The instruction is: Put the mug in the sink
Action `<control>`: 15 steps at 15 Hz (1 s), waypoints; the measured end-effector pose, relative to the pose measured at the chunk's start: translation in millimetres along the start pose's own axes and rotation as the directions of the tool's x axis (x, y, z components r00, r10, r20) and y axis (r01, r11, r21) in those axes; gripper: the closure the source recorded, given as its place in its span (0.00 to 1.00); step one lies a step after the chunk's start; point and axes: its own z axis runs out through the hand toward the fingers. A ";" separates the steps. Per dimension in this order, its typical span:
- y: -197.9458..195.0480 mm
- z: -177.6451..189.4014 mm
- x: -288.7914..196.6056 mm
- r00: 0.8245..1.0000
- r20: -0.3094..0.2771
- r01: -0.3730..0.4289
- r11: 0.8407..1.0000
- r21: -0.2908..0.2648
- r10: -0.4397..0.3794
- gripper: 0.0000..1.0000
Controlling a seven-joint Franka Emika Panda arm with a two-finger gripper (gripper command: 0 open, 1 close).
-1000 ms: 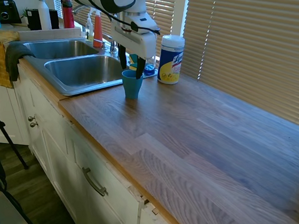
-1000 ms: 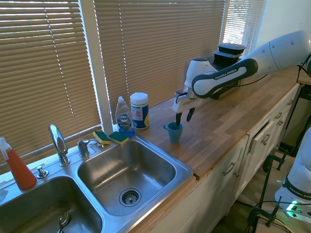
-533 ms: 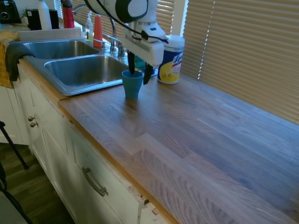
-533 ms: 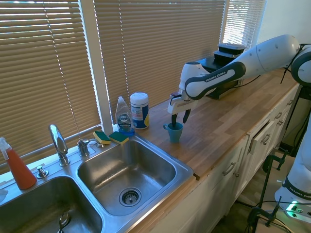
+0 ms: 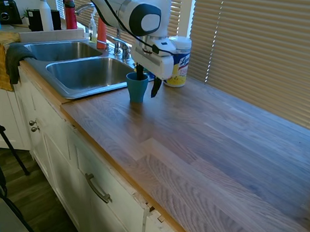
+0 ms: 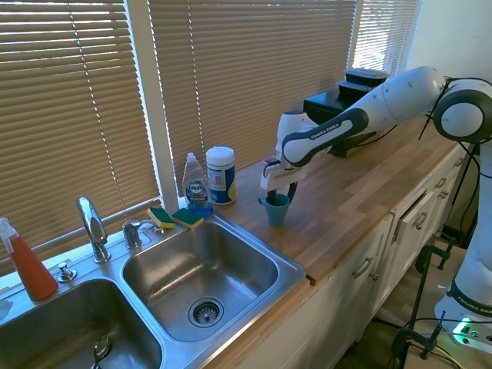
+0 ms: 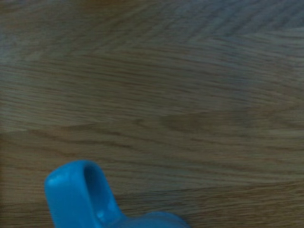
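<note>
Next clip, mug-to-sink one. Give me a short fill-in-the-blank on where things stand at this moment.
1. The mug stands upright on the wooden ____.
2. The gripper has one finger inside the mug and one outside, over its ____.
3. The white wipes canister stands behind the mug, near the ____.
4. The sink bowl nearest the mug holds ____ mugs.

Missing words: countertop; rim; blinds; no

Reaches out low over the counter as a white jointed arm (image 6: 384, 96), wrist bent downward. Points its white two-finger gripper (image 5: 147, 82) straight down, dark fingers (image 5: 155, 87) spread apart, one dipped inside a cup rim, the other outside it.
</note>
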 end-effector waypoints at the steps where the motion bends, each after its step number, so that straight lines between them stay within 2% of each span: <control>1: 0.5 4.5 1.6 1.000 0.004 -0.002 1.000 -0.004 0.002 1.00; 15: 2.0 18.1 6.1 0.999 0.032 0.019 1.000 0.002 -0.019 1.00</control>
